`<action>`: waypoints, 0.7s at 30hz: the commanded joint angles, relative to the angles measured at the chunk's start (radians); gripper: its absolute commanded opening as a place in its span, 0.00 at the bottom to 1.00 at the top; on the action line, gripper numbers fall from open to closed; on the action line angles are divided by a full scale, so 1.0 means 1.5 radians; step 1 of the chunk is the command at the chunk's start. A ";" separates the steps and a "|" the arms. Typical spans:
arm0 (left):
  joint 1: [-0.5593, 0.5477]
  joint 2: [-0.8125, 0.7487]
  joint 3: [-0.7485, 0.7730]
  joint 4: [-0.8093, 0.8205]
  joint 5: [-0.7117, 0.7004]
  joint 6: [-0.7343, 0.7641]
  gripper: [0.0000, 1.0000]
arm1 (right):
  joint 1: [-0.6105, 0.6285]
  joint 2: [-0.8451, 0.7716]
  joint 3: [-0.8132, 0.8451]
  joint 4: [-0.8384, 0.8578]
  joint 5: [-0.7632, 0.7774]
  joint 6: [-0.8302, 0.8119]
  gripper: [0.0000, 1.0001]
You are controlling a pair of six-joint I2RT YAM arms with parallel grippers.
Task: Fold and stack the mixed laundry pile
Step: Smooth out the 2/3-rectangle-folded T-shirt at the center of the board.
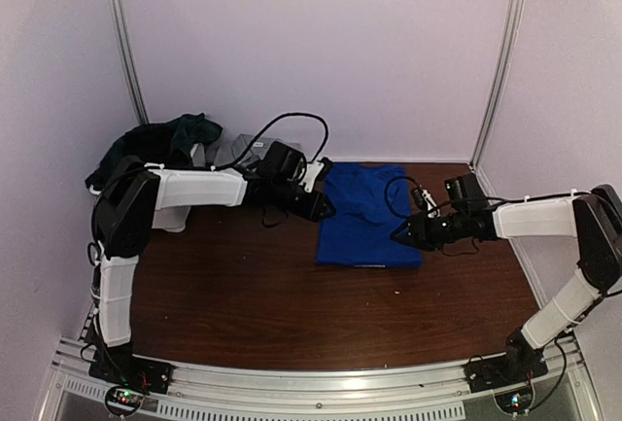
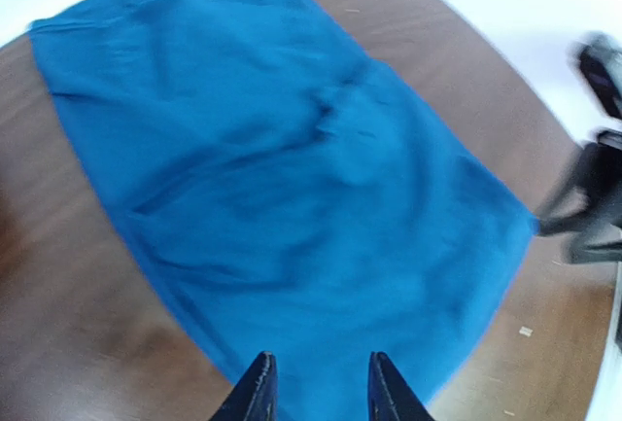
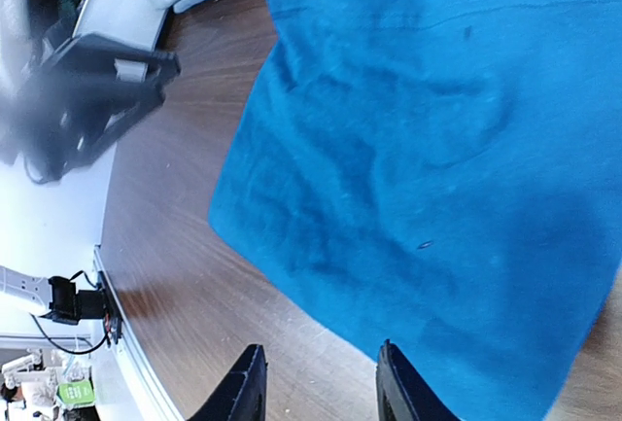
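A royal-blue T-shirt (image 1: 367, 215) lies folded into a rectangle right of the table's middle; it fills the left wrist view (image 2: 292, 158) and the right wrist view (image 3: 428, 149). The rest of the laundry pile, a dark green garment (image 1: 160, 141) with a pale grey piece (image 1: 243, 152) beside it, sits at the back left. My left gripper (image 1: 326, 209) hovers at the shirt's left edge, open (image 2: 319, 370) and holding nothing. My right gripper (image 1: 398, 237) hangs over the shirt's near right corner, open (image 3: 321, 363), with bare table and shirt hem between its fingers.
Pale walls with metal corner posts (image 1: 124, 42) close in the back and sides. A black cable (image 1: 292, 122) loops above the left wrist. The brown tabletop (image 1: 253, 285) stretches from the shirt to the near rail (image 1: 311, 382).
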 commanded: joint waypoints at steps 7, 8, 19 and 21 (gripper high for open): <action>-0.100 -0.013 -0.170 0.215 0.081 -0.074 0.30 | 0.032 0.056 -0.084 0.169 -0.027 0.078 0.35; -0.099 -0.008 -0.182 0.220 0.078 -0.077 0.30 | 0.032 0.063 -0.093 0.175 -0.023 0.076 0.35; -0.084 -0.040 -0.351 0.275 0.059 -0.103 0.28 | 0.009 0.043 -0.175 0.137 -0.002 0.053 0.31; -0.084 -0.070 -0.373 0.275 0.058 -0.096 0.28 | 0.009 -0.005 -0.173 0.104 -0.009 0.050 0.32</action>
